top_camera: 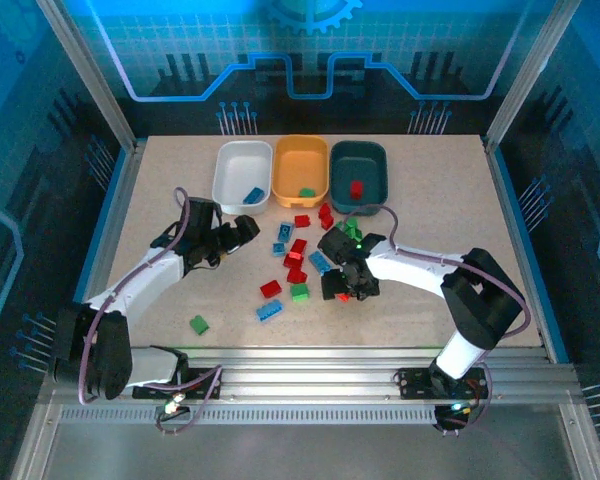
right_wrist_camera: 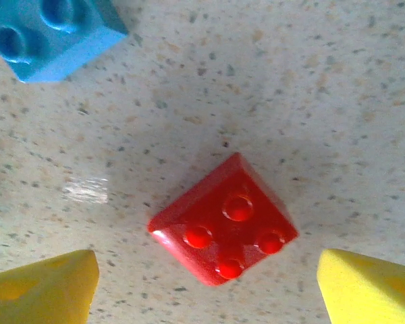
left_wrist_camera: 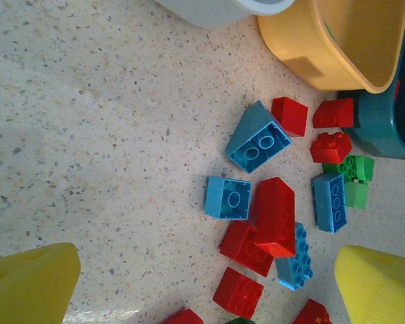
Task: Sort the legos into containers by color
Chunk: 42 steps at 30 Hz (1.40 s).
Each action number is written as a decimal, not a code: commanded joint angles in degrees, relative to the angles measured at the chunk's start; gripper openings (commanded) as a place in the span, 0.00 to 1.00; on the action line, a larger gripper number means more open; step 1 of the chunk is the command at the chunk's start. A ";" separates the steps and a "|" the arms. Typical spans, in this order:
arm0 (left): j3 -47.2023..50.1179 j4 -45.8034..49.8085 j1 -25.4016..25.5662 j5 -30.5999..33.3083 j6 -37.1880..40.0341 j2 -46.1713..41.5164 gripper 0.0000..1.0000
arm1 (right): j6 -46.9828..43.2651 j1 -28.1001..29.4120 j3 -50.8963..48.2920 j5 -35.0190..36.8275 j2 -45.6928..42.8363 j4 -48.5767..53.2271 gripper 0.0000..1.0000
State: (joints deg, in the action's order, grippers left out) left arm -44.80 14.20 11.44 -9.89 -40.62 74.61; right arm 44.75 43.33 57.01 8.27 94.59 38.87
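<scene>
3 containers are sitting in a row at the far side of the table [top_camera: 440, 200]: a white tray [top_camera: 238, 168], an orange-yellow tray [top_camera: 300, 160] and a dark teal tray [top_camera: 366, 160], side by side with hardly any gap. Each is holding 1 lego. A blue brick [top_camera: 253, 195] is lying in the white tray, a green brick [top_camera: 306, 192] in the orange-yellow tray and a red brick [top_camera: 356, 188] in the dark teal tray.

The loose legos are lying scattered on the table just in front of the trays. I am counting about 8 red, 4 blue and 4 green, though a few are sitting tight together, so the count is not certain. 1 lone green brick [top_camera: 199, 324] is lying well apart from the rest, toward the near left.

2 grippers are hanging over the table. The left gripper [top_camera: 242, 230] is hovering just left of the pile, near the white tray. Its claw is released, with the yellow fingertips [left_wrist_camera: 34, 283] standing wide apart and grasping nothing.

The right gripper [top_camera: 348, 290] is hovering at the near right side of the pile, its claw also released. It is straddling 1 red 4-stud brick [right_wrist_camera: 223, 233], which is lying studs up on the table between the fingertips, with a gap on either side. A second blue brick [right_wrist_camera: 50, 34] is lying near it.
</scene>
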 commanded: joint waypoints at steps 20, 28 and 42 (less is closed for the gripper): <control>-0.56 -0.52 0.82 -1.48 0.69 0.23 0.99 | 13.81 -2.30 -9.85 6.45 -4.81 -5.10 0.43; -1.39 -0.17 1.79 -1.54 0.29 0.98 0.99 | 4.56 -4.43 -7.76 9.21 -6.78 -5.34 0.22; -6.01 4.04 2.27 -1.63 3.33 3.68 0.99 | -18.68 -24.17 20.00 0.94 3.18 -7.62 0.19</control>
State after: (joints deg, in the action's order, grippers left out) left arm -47.59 16.16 13.37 -10.39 -39.92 76.38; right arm 32.38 21.23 71.42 13.87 90.45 32.53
